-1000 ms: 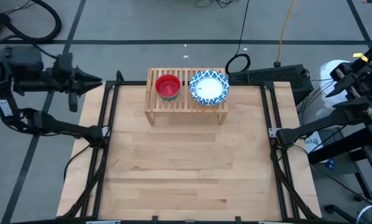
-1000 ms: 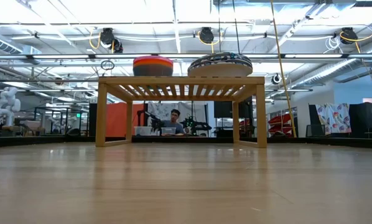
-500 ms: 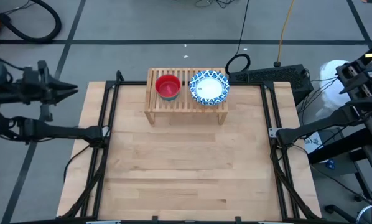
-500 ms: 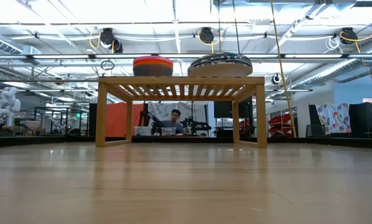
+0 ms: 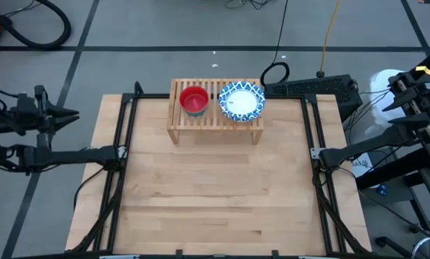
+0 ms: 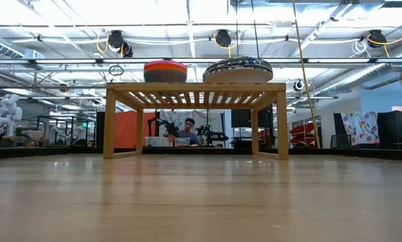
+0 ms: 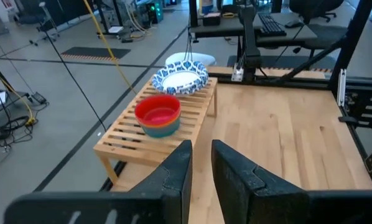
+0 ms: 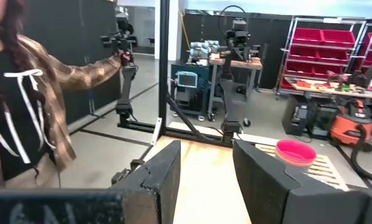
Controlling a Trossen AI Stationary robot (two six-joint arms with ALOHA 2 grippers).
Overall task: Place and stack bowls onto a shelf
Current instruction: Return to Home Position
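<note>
The light-wood shelf stands at the table's far middle on its short side legs. On its slats rest two stacks: small plain bowls with an orange-red one on top, and blue-patterned bowls to their right. My left gripper hangs open beyond the table's left edge, pointing toward the shelf with nothing between its fingers. My right gripper is open and holds nothing, beyond the table's right edge.
Bare wooden tabletop spreads in front of the shelf. Black frame rails run along the table's left and right sides. A black case and cables lie behind the table. A person stands beside the table in the right wrist view.
My left gripper has drawn back from the table's far left corner, moving left past the table's edge and a little down, still open. The bowls and the shelf have kept still.
</note>
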